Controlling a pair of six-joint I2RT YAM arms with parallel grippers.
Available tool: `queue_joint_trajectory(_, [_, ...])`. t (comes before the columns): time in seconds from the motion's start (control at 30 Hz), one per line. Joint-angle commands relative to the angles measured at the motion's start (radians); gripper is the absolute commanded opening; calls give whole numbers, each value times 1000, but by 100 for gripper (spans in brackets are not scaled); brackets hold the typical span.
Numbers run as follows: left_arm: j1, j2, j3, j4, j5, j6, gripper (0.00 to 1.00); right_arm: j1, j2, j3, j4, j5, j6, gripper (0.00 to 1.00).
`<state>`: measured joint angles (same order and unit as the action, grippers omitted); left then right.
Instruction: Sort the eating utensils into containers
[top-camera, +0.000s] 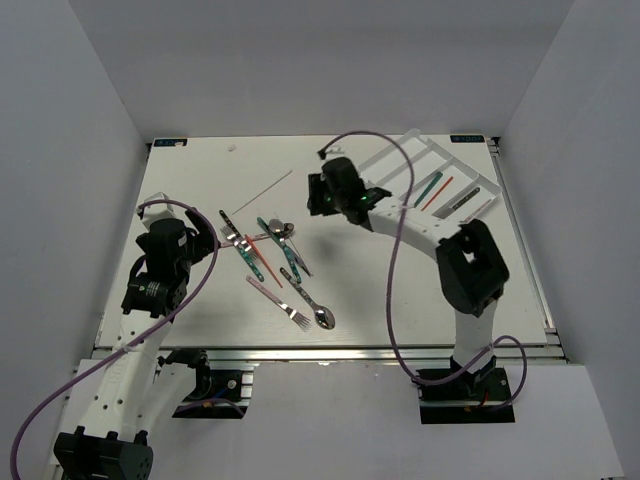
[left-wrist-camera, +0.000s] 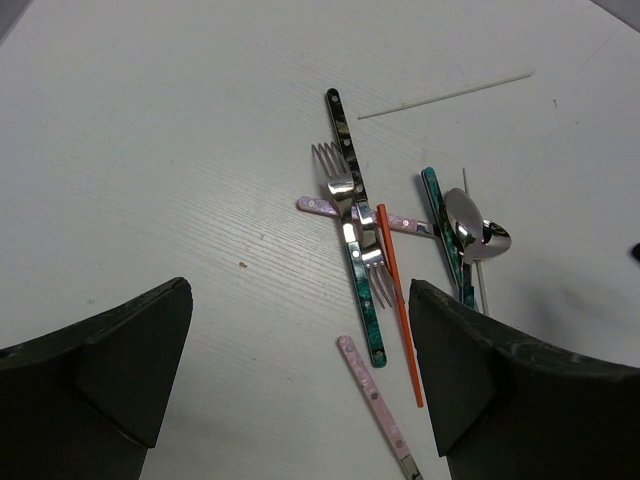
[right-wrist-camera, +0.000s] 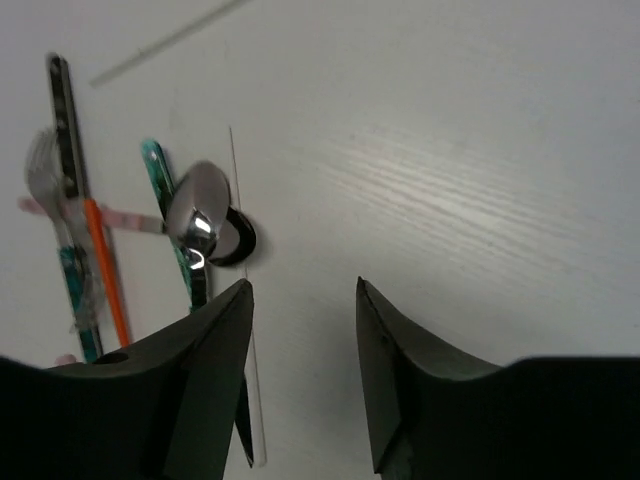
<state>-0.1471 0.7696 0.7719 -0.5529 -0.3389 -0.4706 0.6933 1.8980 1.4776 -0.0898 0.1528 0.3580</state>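
Several utensils lie in a crossed pile (top-camera: 268, 250) at the table's middle: forks with teal and dark handles (left-wrist-camera: 355, 250), a pink handle (left-wrist-camera: 375, 400), an orange stick (left-wrist-camera: 400, 305), a spoon (left-wrist-camera: 475, 225) and a thin white stick (left-wrist-camera: 445, 95). A pink-handled fork (top-camera: 280, 300) and a spoon (top-camera: 315, 310) lie nearer the front. The clear divided tray (top-camera: 400, 160) at the back right holds teal, orange and dark pieces (top-camera: 440, 190). My left gripper (top-camera: 205, 240) is open and empty, left of the pile (left-wrist-camera: 300, 340). My right gripper (top-camera: 318, 192) is half open and empty above the table, beside the spoon (right-wrist-camera: 200, 205).
A long white stick (top-camera: 262, 190) lies alone behind the pile. The right arm's purple cable (top-camera: 395, 230) loops over the table between the pile and the tray. White walls enclose the table on three sides.
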Motion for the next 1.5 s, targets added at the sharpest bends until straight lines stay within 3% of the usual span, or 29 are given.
queue_joint_trajectory(0.0, [-6, -15, -5, 5, 0, 6, 98, 27, 94, 87, -92, 68, -70, 49])
queue_joint_trajectory(0.17, [-8, -21, -5, 8, 3, 6, 98, 155, 168, 116, -129, 116, -129, 38])
queue_joint_trajectory(0.93, [-8, -20, -5, 11, 9, 9, 98, 219, 344, 236, -192, 108, -143, 35])
queue_joint_trajectory(1.13, [-8, -21, -5, 13, 11, 9, 98, 212, 392, 251, -234, 157, -133, 24])
queue_joint_trajectory(1.33, [-8, -24, -6, 11, 12, 10, 98, 138, 385, 199, -327, 208, -28, 2])
queue_joint_trajectory(1.47, [-8, -26, -6, 11, 12, 9, 98, 68, 311, 122, -335, 200, 4, 0])
